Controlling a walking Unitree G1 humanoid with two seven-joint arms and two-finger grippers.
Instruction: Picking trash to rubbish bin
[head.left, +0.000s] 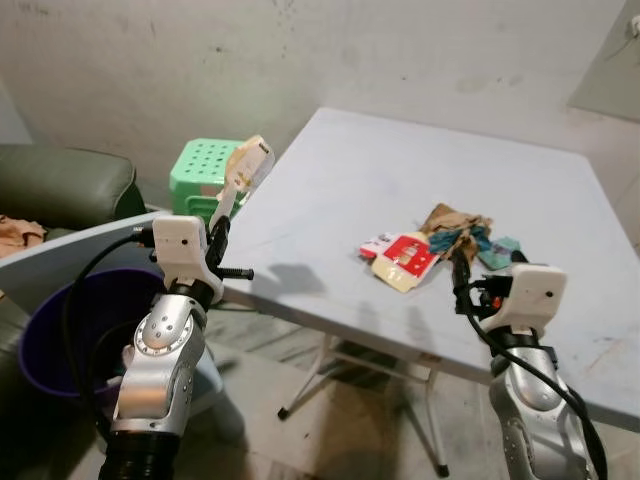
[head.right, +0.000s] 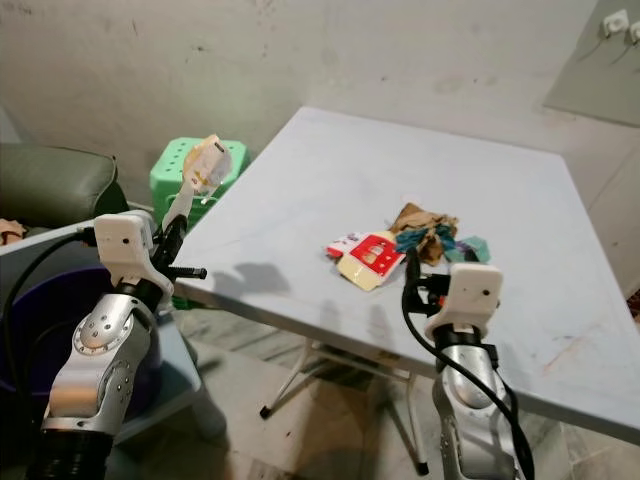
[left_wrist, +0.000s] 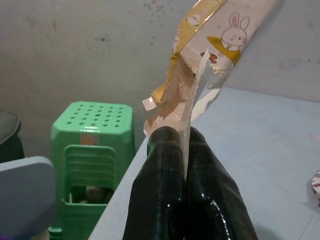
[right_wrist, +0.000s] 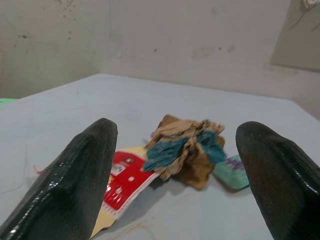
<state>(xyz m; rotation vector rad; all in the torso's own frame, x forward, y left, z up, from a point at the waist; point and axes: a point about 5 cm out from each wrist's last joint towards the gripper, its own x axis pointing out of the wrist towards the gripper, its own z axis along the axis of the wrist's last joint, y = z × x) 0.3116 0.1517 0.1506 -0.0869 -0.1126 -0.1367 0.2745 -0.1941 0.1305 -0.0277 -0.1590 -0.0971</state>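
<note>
My left gripper (head.left: 222, 222) is shut on a yellow and cream snack wrapper (head.left: 246, 166) with a rabbit print (left_wrist: 231, 36), held up beside the table's left edge. Below and left of it stands the purple rubbish bin (head.left: 52, 318). On the grey table (head.left: 330, 190) lies a small heap of trash: a red and yellow packet (head.left: 405, 260), a crumpled brown and blue wrapper (head.left: 458, 228) and a teal scrap (head.left: 500, 252). My right gripper (head.left: 458, 262) is open just in front of the heap, its fingers (right_wrist: 75, 185) spread either side of the crumpled wrapper (right_wrist: 185, 147).
A green plastic stool (head.left: 203, 172) stands by the wall past the table's left corner. A dark green sofa (head.left: 60, 185) is at the far left. A grey board (head.left: 70, 245) lies over the bin's far side. The table's folding legs (head.left: 330, 370) stand below.
</note>
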